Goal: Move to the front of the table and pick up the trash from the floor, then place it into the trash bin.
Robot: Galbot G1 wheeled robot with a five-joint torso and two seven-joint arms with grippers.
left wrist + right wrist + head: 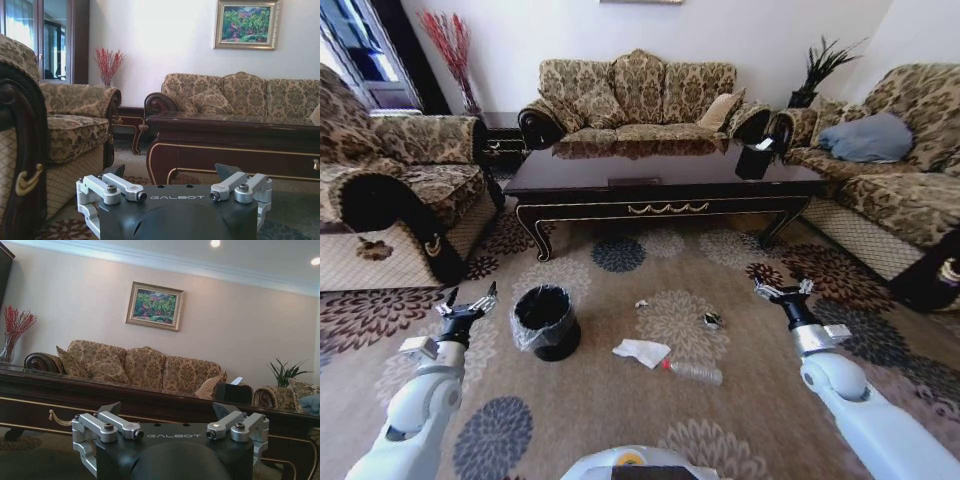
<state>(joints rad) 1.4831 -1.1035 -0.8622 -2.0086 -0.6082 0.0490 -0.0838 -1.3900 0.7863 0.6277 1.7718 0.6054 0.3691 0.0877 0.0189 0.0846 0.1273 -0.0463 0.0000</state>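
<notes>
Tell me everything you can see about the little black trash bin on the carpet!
The trash bin is small, round and black, standing upright on the flowery carpet in front of the long dark table. A crinkly clear plastic bag lines it and folds over its rim. Its top is open, and the inside looks dark, so I cannot tell what is in it. Nothing touches it but the carpet. The left gripper hangs open beside it, and the crumpled white paper lies a little way off.
</notes>
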